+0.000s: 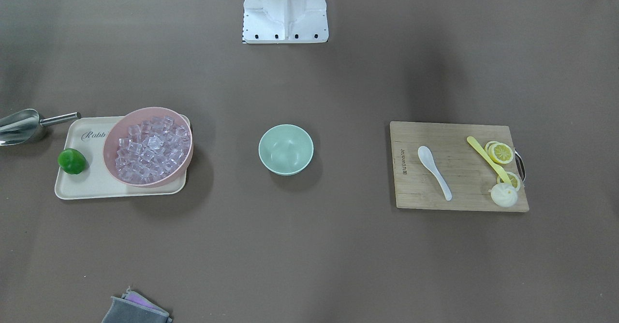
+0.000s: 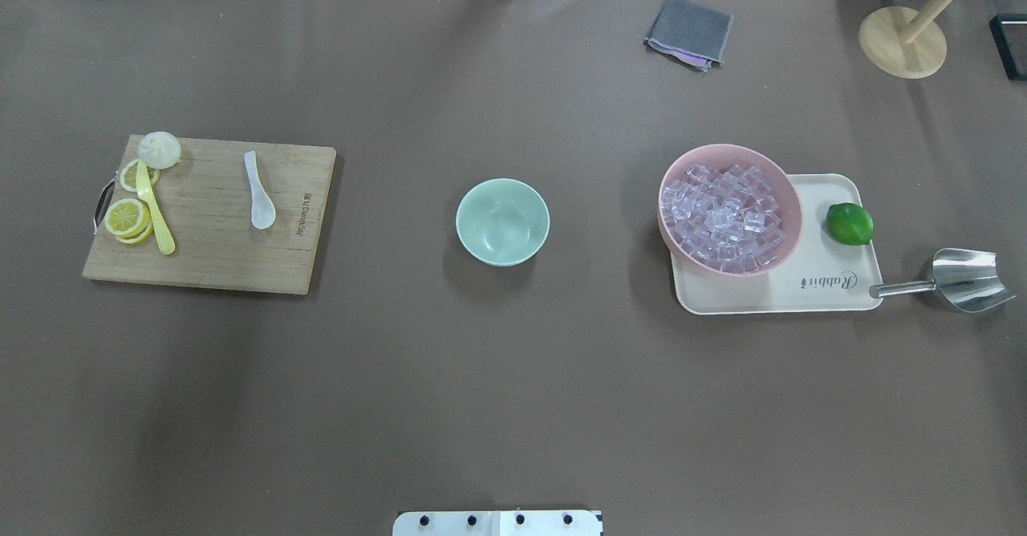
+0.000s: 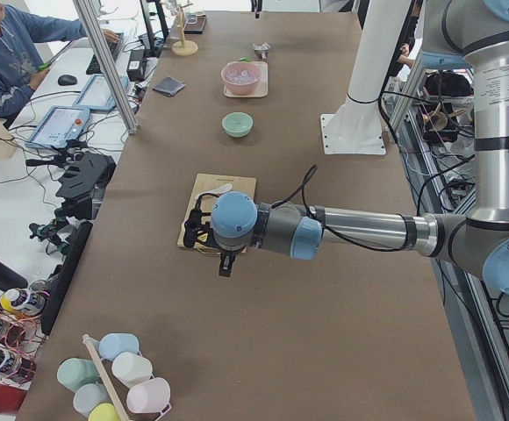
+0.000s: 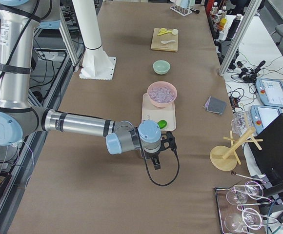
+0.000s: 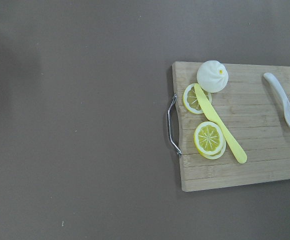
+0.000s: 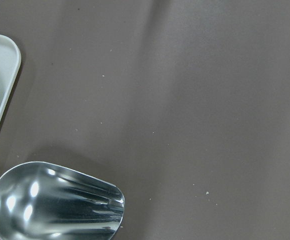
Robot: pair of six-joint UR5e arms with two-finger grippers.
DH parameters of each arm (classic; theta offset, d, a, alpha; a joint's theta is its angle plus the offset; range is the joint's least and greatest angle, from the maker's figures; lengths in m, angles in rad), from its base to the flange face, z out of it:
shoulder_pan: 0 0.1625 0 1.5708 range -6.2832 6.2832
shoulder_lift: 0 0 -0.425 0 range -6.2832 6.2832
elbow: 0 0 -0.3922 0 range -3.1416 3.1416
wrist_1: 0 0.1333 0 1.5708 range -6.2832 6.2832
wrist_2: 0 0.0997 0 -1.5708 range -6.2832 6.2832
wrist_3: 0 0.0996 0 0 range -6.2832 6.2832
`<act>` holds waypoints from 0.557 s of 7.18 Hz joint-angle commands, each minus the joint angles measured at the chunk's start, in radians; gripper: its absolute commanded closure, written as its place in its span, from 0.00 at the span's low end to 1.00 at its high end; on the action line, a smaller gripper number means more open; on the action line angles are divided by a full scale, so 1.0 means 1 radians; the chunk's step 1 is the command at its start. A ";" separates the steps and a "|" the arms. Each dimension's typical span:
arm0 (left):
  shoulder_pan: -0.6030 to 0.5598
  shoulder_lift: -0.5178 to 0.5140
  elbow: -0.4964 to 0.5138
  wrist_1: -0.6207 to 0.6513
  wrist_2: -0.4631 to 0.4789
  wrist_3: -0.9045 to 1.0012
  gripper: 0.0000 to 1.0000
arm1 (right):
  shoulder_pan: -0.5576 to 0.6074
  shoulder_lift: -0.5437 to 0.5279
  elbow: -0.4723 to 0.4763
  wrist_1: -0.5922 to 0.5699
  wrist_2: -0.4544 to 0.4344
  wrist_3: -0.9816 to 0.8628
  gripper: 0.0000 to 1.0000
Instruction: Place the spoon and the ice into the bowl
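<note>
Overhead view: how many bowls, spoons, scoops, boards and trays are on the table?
Bowls: 2 (mint-green bowl, pink bowl)
Spoons: 1 (white spoon)
Scoops: 1 (metal scoop)
Boards: 1 (cutting board)
Trays: 1 (cream tray)
Total: 6

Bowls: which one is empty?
The small mint-green bowl, alone mid-table, is empty; the larger pink bowl on the tray holds ice cubes.

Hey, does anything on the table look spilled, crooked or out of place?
Nothing is spilled or broken. Only the pink bowl of ice looks slightly off: it sits crowded into one corner of the tray, its rim reaching past the tray's edges.
</note>
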 commanded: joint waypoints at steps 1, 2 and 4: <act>0.001 -0.001 0.041 -0.091 -0.003 -0.001 0.01 | 0.000 0.003 0.006 0.000 0.000 0.000 0.00; 0.001 -0.005 0.050 -0.107 -0.006 -0.006 0.02 | 0.000 0.008 0.008 0.000 0.000 0.001 0.00; 0.086 -0.066 -0.004 -0.198 -0.020 -0.417 0.02 | 0.000 0.026 0.035 0.003 0.023 0.003 0.00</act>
